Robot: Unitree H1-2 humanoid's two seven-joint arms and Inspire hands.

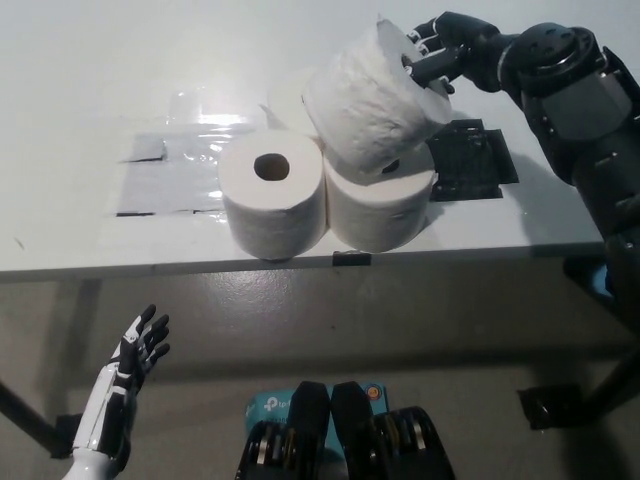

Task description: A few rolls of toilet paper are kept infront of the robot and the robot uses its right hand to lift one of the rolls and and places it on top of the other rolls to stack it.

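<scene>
Free room and obstacles on the white table. The near edge is occupied by a front-left roll and a front-right roll, set touching; a rear roll is largely hidden behind them. The space above them is taken by the tilted roll held in the right hand. Open tabletop is seen to the left and far side. The left hand is kept in front of the table edge, fingers spread, well apart
</scene>
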